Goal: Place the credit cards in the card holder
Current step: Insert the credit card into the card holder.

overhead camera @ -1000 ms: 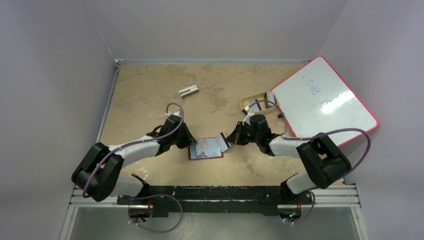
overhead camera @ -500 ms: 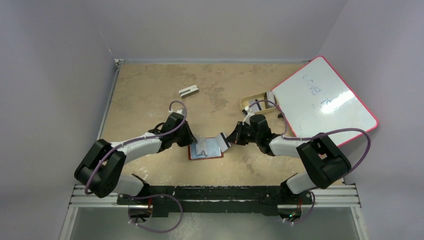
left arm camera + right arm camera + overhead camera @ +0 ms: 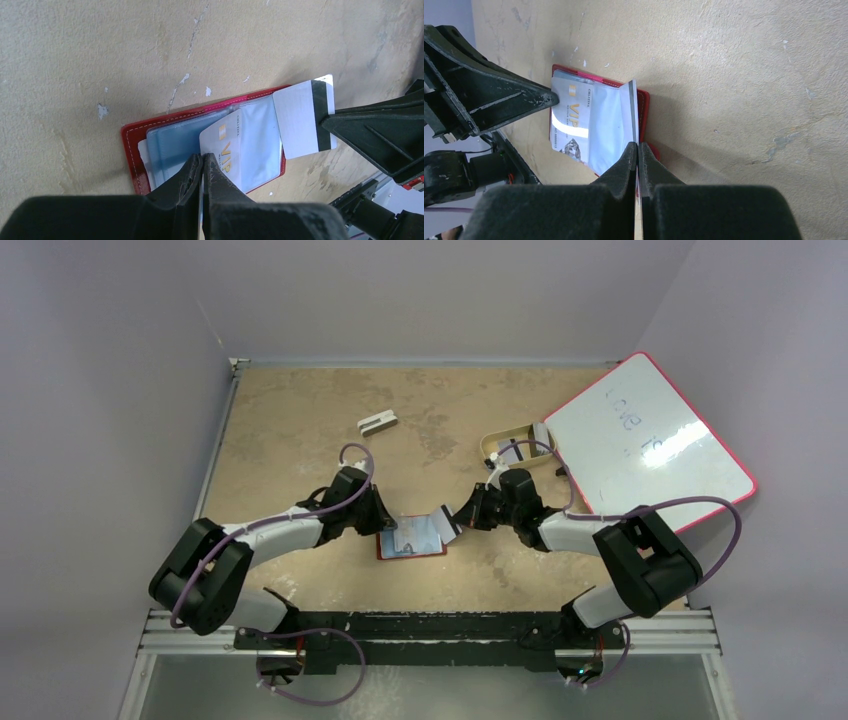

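The red card holder (image 3: 412, 550) lies open on the table between both grippers, clear sleeves up. It also shows in the left wrist view (image 3: 131, 136) and the right wrist view (image 3: 644, 107). My left gripper (image 3: 386, 523) (image 3: 202, 156) is shut on the near end of a pale VIP card (image 3: 225, 140), whose far part lies under a clear sleeve. My right gripper (image 3: 457, 521) (image 3: 637, 145) is shut on a white card with a black stripe (image 3: 300, 120), held on edge (image 3: 633, 107) at the holder's right side.
A tan oval tray (image 3: 492, 443) with more cards (image 3: 521, 451) stands behind the right gripper. A red-rimmed whiteboard (image 3: 645, 440) leans at the right. A small grey-white block (image 3: 377, 423) lies at the back centre. Walls close in at left, back and right.
My left gripper has moved slightly right, towards the holder, with the VIP card. The right gripper and its striped card have stayed put.
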`<action>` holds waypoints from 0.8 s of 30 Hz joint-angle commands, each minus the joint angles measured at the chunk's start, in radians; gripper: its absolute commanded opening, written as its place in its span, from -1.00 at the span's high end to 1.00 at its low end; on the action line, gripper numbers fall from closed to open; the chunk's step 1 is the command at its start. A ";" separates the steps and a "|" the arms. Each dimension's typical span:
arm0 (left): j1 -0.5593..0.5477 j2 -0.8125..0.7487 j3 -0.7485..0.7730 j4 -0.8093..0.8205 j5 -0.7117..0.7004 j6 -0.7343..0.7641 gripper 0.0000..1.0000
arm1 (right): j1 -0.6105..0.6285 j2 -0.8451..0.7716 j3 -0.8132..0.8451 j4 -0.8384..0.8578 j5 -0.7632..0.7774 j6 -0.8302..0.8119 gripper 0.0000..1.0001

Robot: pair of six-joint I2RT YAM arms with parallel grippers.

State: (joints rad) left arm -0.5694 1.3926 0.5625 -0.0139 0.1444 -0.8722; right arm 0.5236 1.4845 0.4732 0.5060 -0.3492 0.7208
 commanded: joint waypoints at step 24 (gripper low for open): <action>0.001 0.011 -0.001 0.006 -0.023 -0.103 1.00 | 0.005 -0.006 0.022 -0.014 0.033 -0.022 1.00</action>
State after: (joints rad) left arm -0.5697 1.3869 0.5625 -0.0505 0.1287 -0.9539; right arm 0.5236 1.4845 0.4732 0.5060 -0.3492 0.7208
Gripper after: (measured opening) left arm 0.006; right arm 0.005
